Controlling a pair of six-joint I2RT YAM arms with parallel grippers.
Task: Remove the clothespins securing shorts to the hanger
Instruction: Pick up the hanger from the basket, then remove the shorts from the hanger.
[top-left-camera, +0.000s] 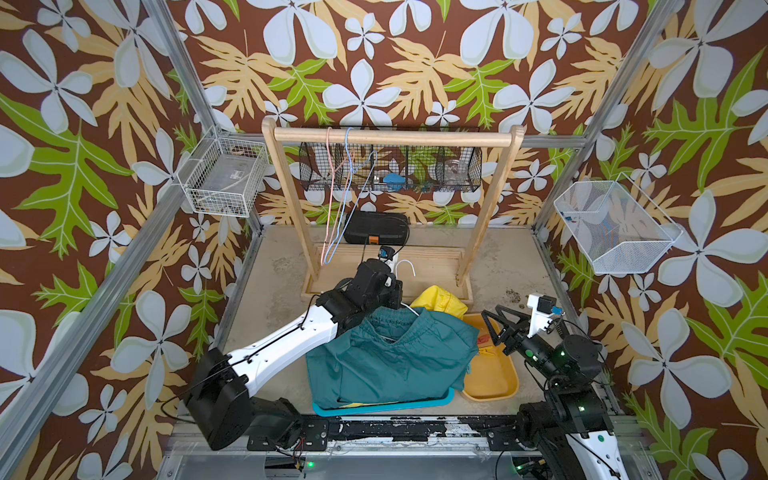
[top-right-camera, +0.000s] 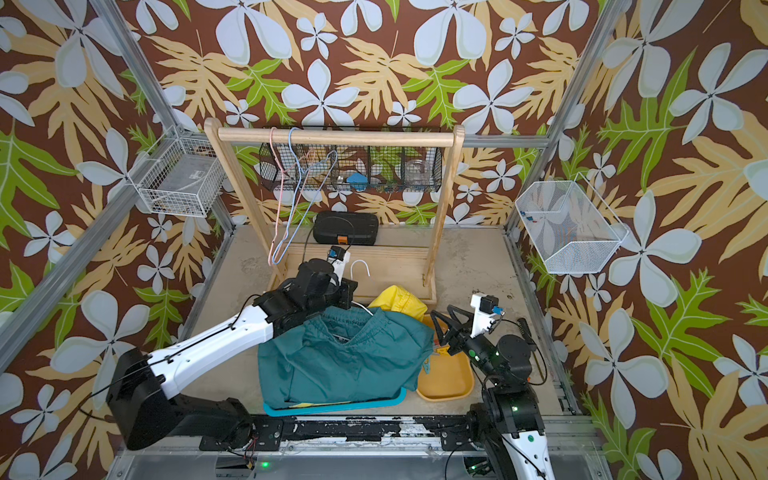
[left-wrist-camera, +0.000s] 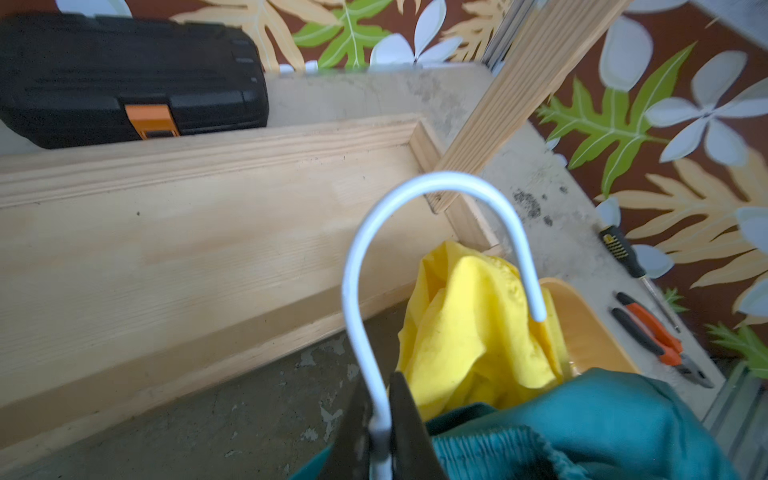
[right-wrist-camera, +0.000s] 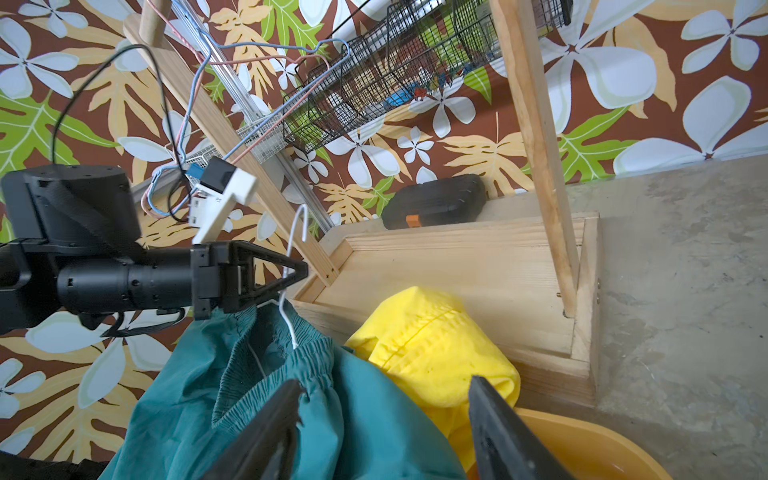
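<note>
My left tool (left-wrist-camera: 379, 388) is clamped tight on the neck of the hanger (left-wrist-camera: 436, 187). My right tool (right-wrist-camera: 384, 382) hangs open, empty, beside the teal shorts (top-left-camera: 395, 365), which drape from the hanger onto a blue tray (top-left-camera: 374, 409).

The wooden clothes rack (top-left-camera: 392, 135) and its base bar the back of the grey concrete counter (top-left-camera: 274, 266), with a black plastic tool case (top-left-camera: 376, 227) behind. The middle front is filled by heaped teal green fabric shorts (top-left-camera: 390, 361), a white wire hanger hook (left-wrist-camera: 440, 179) sticking up from them, bunched bright yellow shorts (top-left-camera: 440, 301) and a yellow plastic tray (top-left-camera: 494, 374). Bare counter lies open left of the teal heap, though the white-and-black left arm (top-left-camera: 282, 345) slants above it; the right rear corner is open too, save orange-handled pliers (left-wrist-camera: 652, 332) and a black-handled screwdriver (left-wrist-camera: 619, 249) near the edge.
</note>
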